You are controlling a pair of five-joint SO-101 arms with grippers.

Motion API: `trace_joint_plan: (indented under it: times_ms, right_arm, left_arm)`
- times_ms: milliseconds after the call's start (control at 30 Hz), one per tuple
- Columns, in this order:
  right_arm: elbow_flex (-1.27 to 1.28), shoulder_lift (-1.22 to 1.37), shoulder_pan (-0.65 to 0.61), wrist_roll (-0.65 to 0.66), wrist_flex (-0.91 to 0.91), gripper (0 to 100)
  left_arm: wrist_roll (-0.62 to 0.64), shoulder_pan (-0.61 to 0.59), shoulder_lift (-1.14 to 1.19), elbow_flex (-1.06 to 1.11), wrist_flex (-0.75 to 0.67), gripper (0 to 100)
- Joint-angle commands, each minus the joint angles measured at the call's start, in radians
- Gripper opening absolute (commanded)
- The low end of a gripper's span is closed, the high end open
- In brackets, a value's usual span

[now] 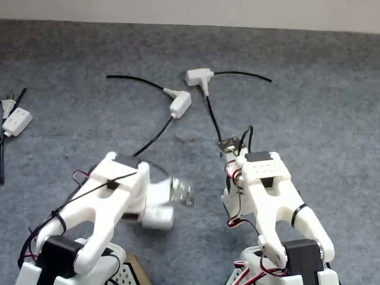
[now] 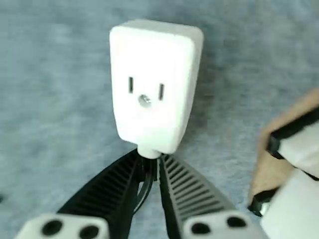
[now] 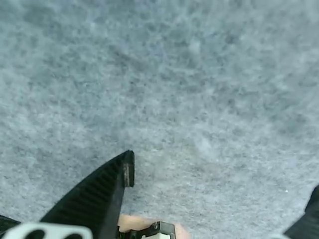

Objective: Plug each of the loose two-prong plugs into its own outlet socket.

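A white outlet socket [image 2: 152, 84] with two slots and a centre screw faces the left wrist camera. My left gripper [image 2: 149, 160] is shut on the black cord stub at the socket's base. From above, that socket [image 1: 159, 218] hangs at the left arm's tip, near the table's front. A white plug block [image 1: 180, 104] with black cords lies further back in the middle. A white T-shaped plug piece [image 1: 199, 76] lies beyond it. My right gripper [image 3: 222, 179] is open over bare carpet.
Another white socket block [image 1: 16, 121] with a cord lies at the far left edge. Grey carpet [image 1: 309, 107] covers the table. A brown cardboard piece [image 2: 286, 144] sits close beside the left gripper, by the arm bases [image 1: 133, 265].
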Motion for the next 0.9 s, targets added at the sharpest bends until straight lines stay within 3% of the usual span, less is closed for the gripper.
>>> trace_joint_plan:
  times_ms: [0,233,400,533,700,867]
  right_arm:
    - [-0.010,-0.015,-0.008,0.008,0.004,49.3]
    - [-0.005,-0.015,-0.008,0.011,0.004,49.3]
    - [-0.002,-0.015,-0.008,0.011,0.004,49.3]
    - [-0.004,-0.015,-0.008,0.011,0.004,49.3]
    - [-0.010,-0.015,-0.010,0.011,0.004,49.3]
    - [-0.008,-0.015,-0.010,0.011,0.004,49.3]
  left_arm:
    - [0.077,-0.010,-0.004,-0.168,0.069,1]
    - [0.077,-0.002,0.007,-0.410,0.192,1]
    - [-0.028,0.028,0.099,-0.395,0.284,1]
    - [-0.213,0.070,0.128,-0.390,0.508,1]
    - [-0.351,0.070,0.071,-0.344,0.522,1]
    - [-0.446,0.039,0.189,-0.377,0.514,1]
